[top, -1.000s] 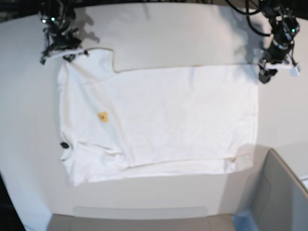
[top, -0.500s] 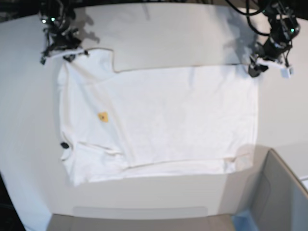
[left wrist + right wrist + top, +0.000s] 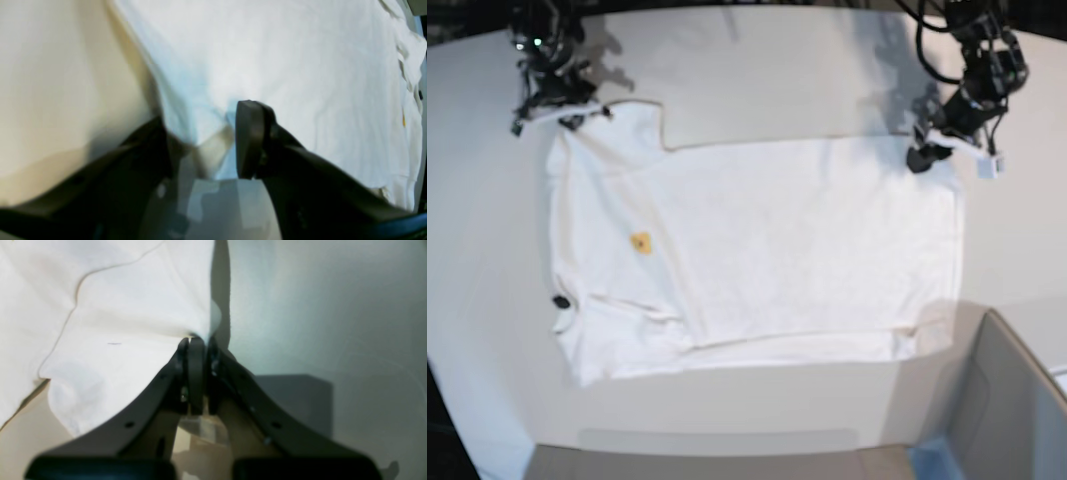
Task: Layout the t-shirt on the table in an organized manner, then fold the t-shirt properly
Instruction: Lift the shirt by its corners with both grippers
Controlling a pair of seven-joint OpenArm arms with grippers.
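Mostly the t-shirt [image 3: 757, 250] is spread flat on the white worktop [image 3: 487, 200], its far edge lying nearest both arms. At one far corner the cloth is held in the closed right pincer [image 3: 196, 341]; at the other, the left pincer [image 3: 200, 140] is seen half open around the hem. Before any lift, this second corner should be gripped equally firmly.

- the t-shirt [image 3: 767, 240] is lying spread out flat on the table [image 3: 757, 75], its white back showing, with a small orange mark and a small black tag near its sleeve end.
- one sleeve is reaching toward the table's far edge and the other is lying folded by the near edge.
- the table is showing plain, smooth white all round the shirt.
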